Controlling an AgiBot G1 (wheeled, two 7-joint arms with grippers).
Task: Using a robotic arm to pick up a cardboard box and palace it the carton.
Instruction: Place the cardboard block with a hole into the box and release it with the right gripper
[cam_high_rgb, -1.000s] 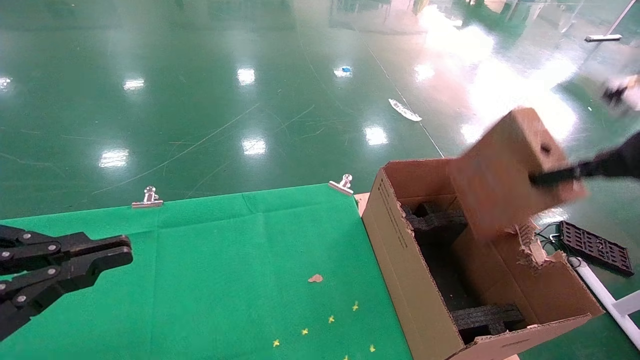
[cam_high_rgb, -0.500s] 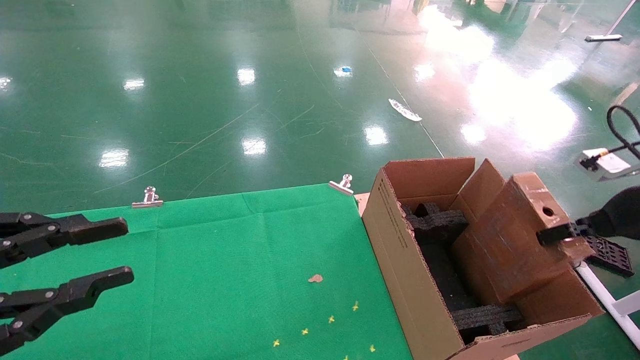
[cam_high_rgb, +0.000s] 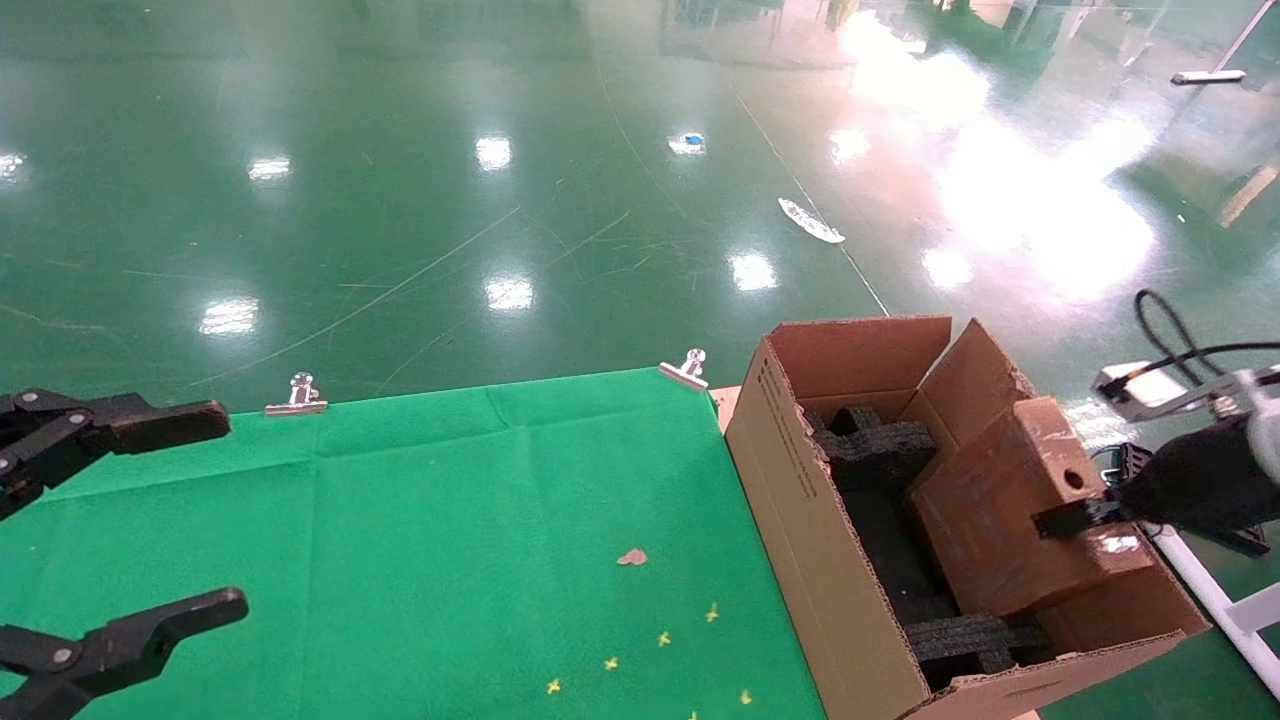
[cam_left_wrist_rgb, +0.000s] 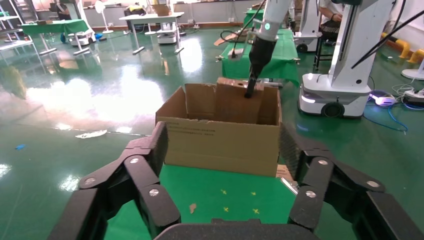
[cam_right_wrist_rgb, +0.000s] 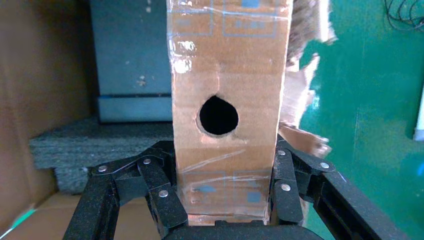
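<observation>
Right gripper (cam_right_wrist_rgb: 222, 200) has its jaws clamped on the cardboard box (cam_high_rgb: 1010, 500), tilted and half down inside the carton (cam_high_rgb: 800, 500); it could snag on the black foam (cam_high_rgb: 880, 445) or the torn flap. Left gripper (cam_high_rgb: 130, 520) hangs over the desk (cam_high_rgb: 450, 520), jaws apart

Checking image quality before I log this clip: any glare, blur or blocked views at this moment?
Head view: strong white glare on the floor behind the carton; right gripper slightly soft. Left wrist view: sharp, left gripper fills the foreground. Right wrist view: cardboard box blocks the middle.
</observation>
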